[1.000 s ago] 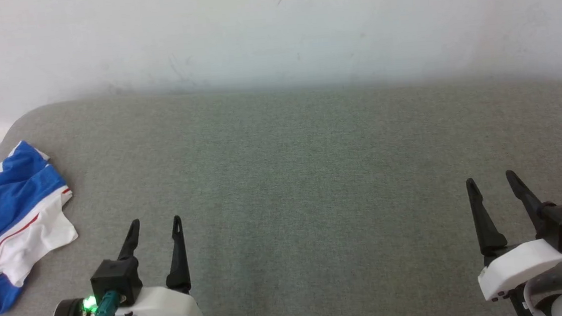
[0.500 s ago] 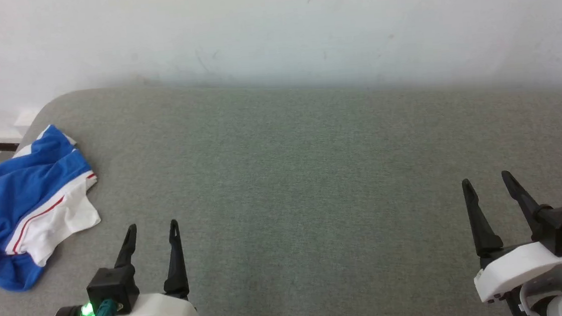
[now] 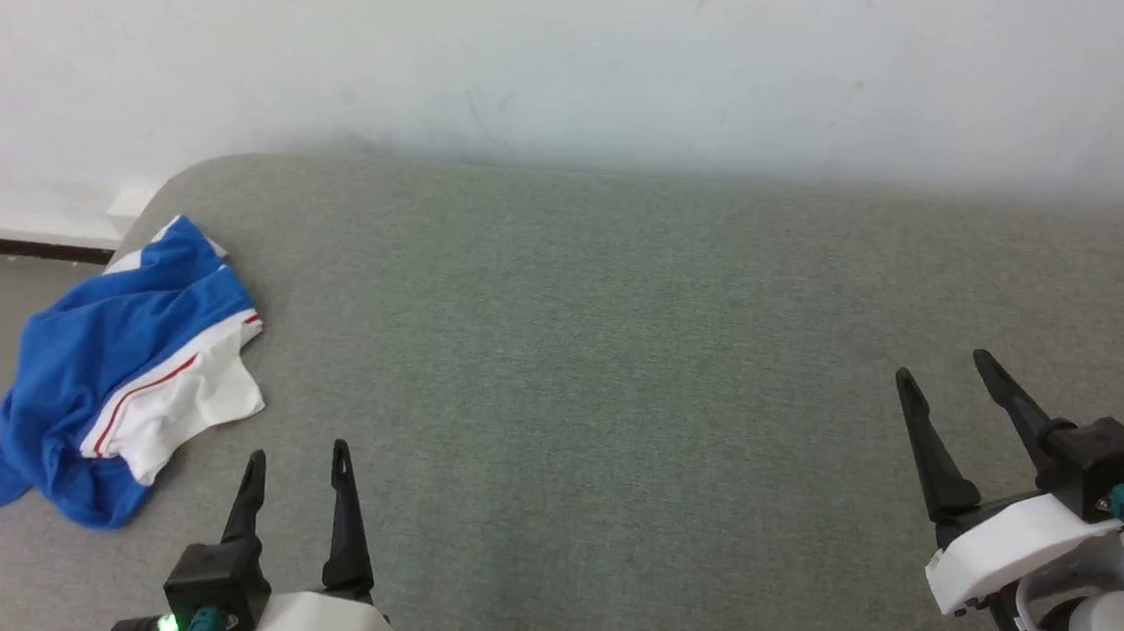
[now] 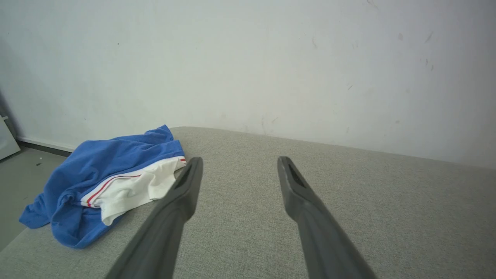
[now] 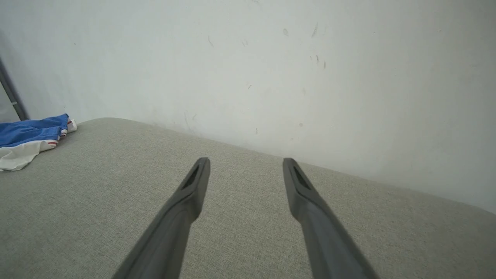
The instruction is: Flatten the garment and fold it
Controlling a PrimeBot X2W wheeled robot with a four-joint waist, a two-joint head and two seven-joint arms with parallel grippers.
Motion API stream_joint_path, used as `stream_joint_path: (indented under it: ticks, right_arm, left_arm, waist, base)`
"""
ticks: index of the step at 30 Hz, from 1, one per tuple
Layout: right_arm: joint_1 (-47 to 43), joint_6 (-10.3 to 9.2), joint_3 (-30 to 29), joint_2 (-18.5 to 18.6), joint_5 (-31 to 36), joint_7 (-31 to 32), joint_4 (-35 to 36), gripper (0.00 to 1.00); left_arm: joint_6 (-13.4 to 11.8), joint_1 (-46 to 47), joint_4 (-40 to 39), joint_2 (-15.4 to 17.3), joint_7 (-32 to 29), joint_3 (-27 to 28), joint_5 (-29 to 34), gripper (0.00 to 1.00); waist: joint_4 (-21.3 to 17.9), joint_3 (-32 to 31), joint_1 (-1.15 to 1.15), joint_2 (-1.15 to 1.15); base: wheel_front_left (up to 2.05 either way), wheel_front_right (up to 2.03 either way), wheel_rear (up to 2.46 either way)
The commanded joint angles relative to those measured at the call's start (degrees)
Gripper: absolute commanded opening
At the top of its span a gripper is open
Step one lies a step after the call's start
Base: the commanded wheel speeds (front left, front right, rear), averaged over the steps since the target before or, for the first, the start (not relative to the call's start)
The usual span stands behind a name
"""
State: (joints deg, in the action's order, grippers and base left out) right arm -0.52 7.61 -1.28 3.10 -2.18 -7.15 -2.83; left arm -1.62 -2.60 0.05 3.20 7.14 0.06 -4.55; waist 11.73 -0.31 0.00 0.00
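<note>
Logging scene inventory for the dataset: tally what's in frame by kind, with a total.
Garment: 1
Grippers: 2 (left gripper, right gripper, both open)
Grey surface: 1
Total: 4

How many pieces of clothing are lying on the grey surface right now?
1: the garment, crumpled at the far left corner of the grey surface, beyond the left gripper. Its folds could hide another.

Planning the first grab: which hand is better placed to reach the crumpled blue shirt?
Left. The left hand is open and close beside the garment, which lies bunched at the left end of the grey surface. The right hand, also open, sits far across it.
</note>
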Motion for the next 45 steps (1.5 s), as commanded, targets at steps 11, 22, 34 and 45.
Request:
stream_joint_path:
  ticks: [11, 22, 34, 45]
  right_arm:
    - [0.1, -0.07, 1.7, -0.1, -0.6, -1.6, -1.6, 1.0]
    - [0.7, -0.08, 3.4, -0.2, -1.7, -2.5, -2.9, 1.0]
    - [1.1, -0.09, 5.2, -0.2, -2.5, -3.1, -4.0, 1.0]
    - [1.5, -0.1, 6.8, -0.2, -3.1, -4.0, -5.2, 1.0]
  left_arm:
    - [-0.7, -2.0, 0.2, -0.2, 1.7, 0.7, -1.4, 1.0]
    - [-1.0, -2.7, 0.5, -0.2, 3.0, 0.8, -2.3, 1.0]
    - [-1.1, -3.3, 1.3, -0.3, 4.4, 0.4, -3.3, 1.0]
    - [-1.3, -4.2, 1.8, -0.3, 5.8, 0.1, -4.1, 1.0]
  waist:
    - [5.7, -0.5, 0.0, 0.0]
    - [11.0, -0.4, 0.0, 0.0]
    - [16.9, -0.3, 0.0, 0.0]
    - [21.4, -0.9, 0.0, 0.0]
  base:
    - [0.0, 0.0, 0.0]
    - [0.0, 0.0, 0.0]
    - [0.0, 0.0, 0.0]
    - [0.0, 0.0, 0.0]
